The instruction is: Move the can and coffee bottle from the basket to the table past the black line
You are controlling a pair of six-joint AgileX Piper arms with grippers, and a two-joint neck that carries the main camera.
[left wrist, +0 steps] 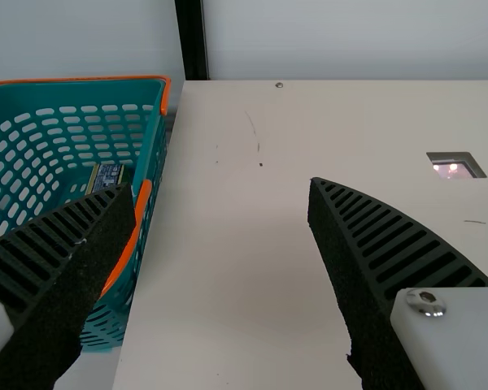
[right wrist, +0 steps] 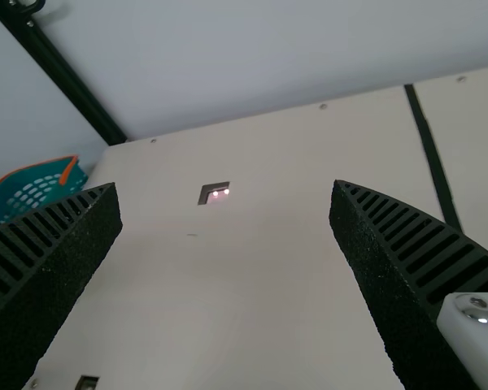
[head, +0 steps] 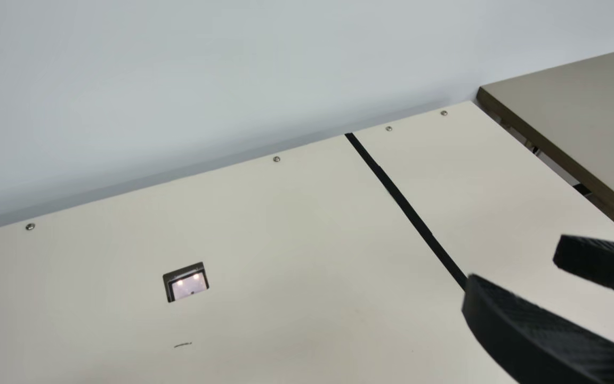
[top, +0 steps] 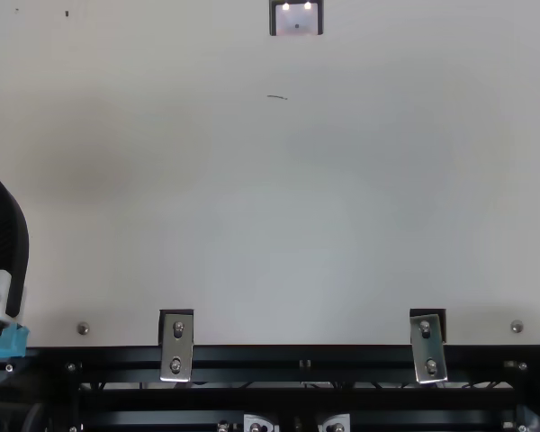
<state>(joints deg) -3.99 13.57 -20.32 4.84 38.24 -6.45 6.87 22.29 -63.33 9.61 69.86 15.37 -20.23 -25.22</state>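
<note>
Can or bottle [left wrist: 108, 175], I couldn't tell which, lay in the basket [left wrist: 152, 154]; left hand [left wrist: 220, 188] gaped empty nearby, right hand [right wrist: 225, 187] likewise farther off; a skewed reach might have tipped it.

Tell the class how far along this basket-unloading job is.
Done: no delivery past the black line looks complete.
In hand: nothing; the left gripper and right gripper are open.
Left: probably both moves; a labelled item sits in the basket, though whether can or bottle I can't tell.
</note>
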